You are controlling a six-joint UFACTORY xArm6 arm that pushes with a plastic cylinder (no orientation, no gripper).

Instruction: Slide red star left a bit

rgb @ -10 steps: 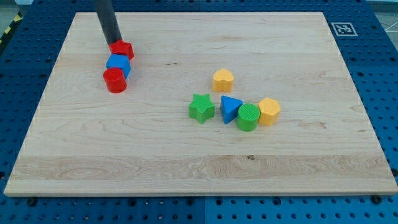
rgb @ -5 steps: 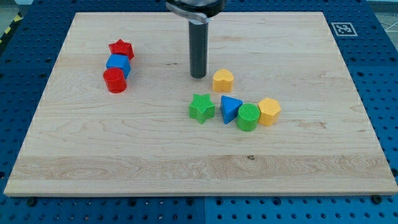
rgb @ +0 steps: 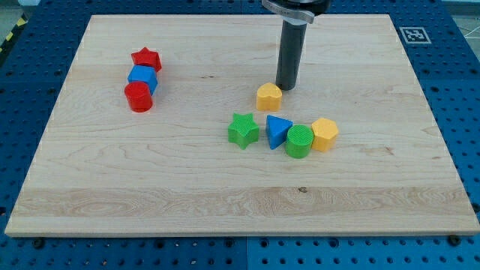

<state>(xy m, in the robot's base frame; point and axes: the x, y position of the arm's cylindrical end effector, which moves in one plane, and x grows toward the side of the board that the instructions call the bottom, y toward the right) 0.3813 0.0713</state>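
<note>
The red star (rgb: 146, 58) lies near the board's (rgb: 375, 217) upper left, touching the blue block (rgb: 142, 76) below it, while my tip (rgb: 285, 88), a plain rod with nothing clamped, stands far to the right, just beside the yellow block (rgb: 269, 97).

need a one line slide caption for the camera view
My tip rests just above-right of the yellow block, far right of the red star atop the blue block column.
</note>
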